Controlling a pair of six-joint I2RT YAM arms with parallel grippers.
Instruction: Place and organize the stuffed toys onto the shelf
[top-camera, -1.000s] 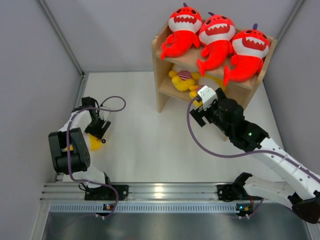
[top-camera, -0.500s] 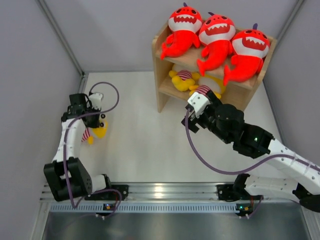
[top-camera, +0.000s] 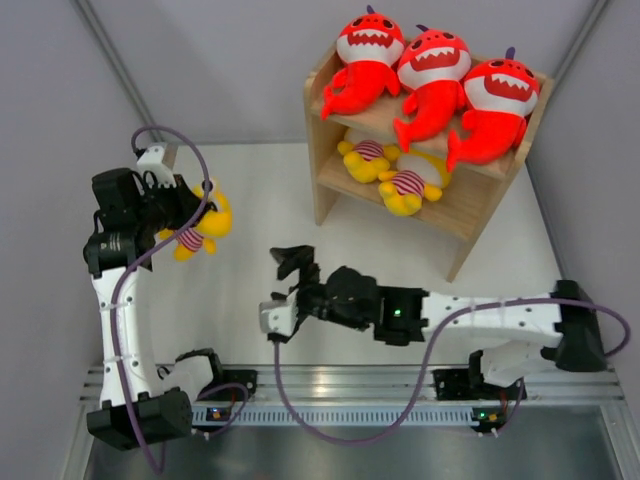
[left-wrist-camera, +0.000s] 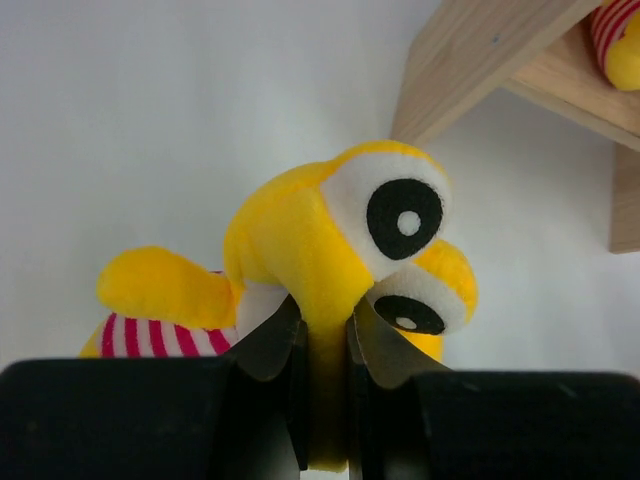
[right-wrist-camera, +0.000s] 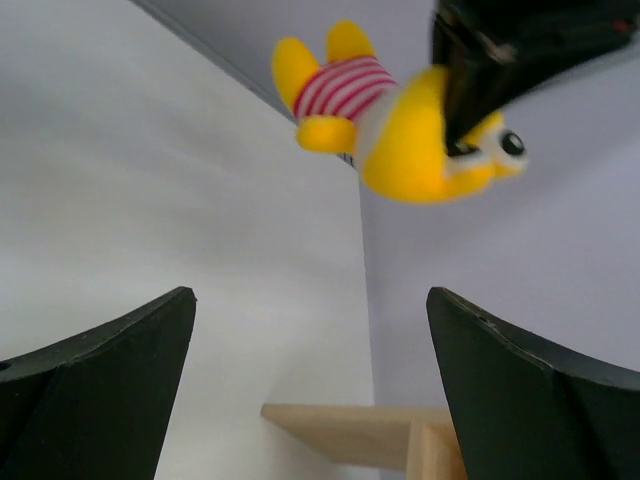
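Left gripper (top-camera: 188, 212) pinches a yellow toy (top-camera: 205, 228); right gripper (top-camera: 293, 262) gapes, empty.

Left wrist view: jaws clamped narrow on the toy's head below the eyes; striped shirt and lower body cut off by the black housing. Right wrist view: same toy hangs blurred near the grey wall, face partly behind the dark fingers (right-wrist-camera: 480, 60) holding it; only a corner of the shelf (top-camera: 322, 200) shows at the bottom edge. Top view: toy left of the shelf, well apart. Three sharks (top-camera: 432, 75) sit on the top tier. Two striped yellow toys (top-camera: 410, 185) lie on the lower tier, heads partly hidden under the top board and shark tails.
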